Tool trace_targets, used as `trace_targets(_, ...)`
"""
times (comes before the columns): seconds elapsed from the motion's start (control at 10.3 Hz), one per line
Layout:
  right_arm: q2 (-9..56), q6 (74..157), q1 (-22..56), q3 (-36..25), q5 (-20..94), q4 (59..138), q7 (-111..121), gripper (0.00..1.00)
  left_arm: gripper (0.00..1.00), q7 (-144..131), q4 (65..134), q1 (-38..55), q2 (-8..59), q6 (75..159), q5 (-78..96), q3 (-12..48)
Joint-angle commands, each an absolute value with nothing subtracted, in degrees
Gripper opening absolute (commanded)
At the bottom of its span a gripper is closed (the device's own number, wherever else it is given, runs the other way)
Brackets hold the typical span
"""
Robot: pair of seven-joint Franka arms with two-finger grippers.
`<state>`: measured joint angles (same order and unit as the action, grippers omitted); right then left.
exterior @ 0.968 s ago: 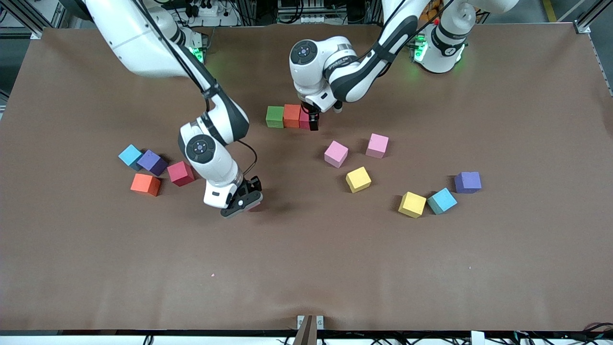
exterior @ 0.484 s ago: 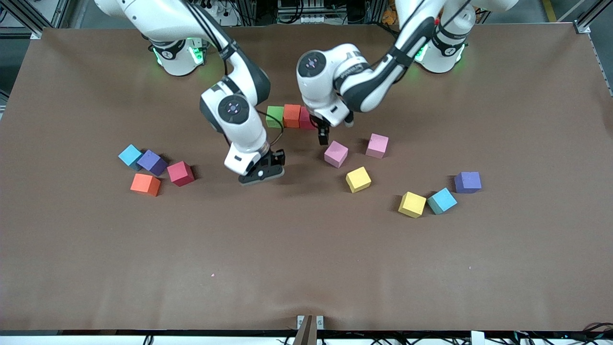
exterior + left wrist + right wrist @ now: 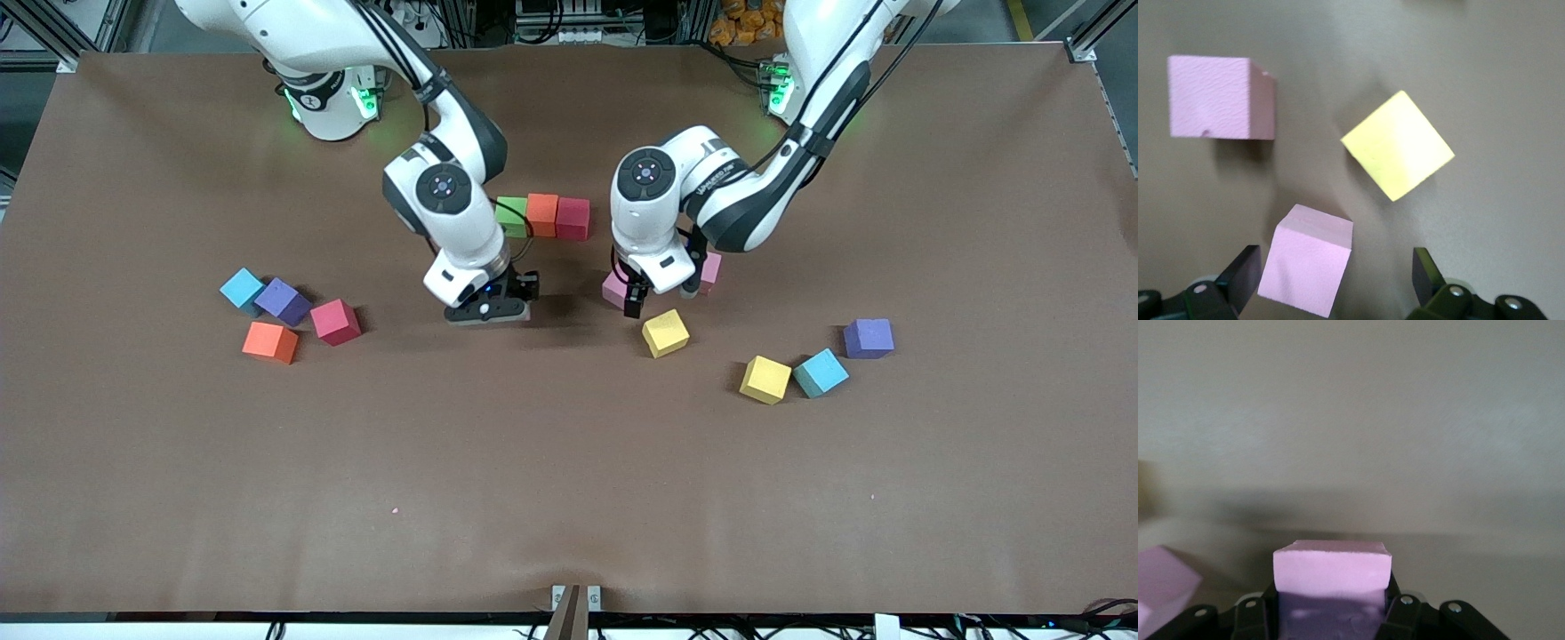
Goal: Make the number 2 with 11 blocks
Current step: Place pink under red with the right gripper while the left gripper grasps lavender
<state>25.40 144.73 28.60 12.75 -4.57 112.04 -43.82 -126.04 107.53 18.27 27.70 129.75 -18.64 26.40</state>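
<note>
Hovering over a pink block [image 3: 1308,268], your left gripper [image 3: 1331,283] has its jaws spread. Your right gripper [image 3: 1331,613] pinches another pink block [image 3: 1332,568] above the table [image 3: 569,480].

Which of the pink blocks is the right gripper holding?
The pink block clamped in the right gripper, over the table nearer the front camera than the green, orange and red row. Two other pink blocks lie loose under the open left gripper.

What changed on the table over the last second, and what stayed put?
The right gripper, shut on a pink block, carried it from open table toward the green, orange and red row. The left gripper, open, left the row's red end and came over another pink block. The row and loose blocks stayed.
</note>
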Motion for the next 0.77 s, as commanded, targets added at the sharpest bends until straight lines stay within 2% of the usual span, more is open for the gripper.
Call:
trace_targets(0.0, 25.6, 146.2, 31.9, 13.1, -4.9, 113.0, -53.2, 0.14, 1.00, -117.7, 106.7, 17.7, 30.9, 131.7, -18.2, 27.4)
trace_targets(0.68, 29.1, 152.1, 36.7, 13.0, -5.8, 113.2, -63.7, 0.14, 1.00, -99.4, 106.6, 10.7, 30.6, 131.3, -14.4, 27.4)
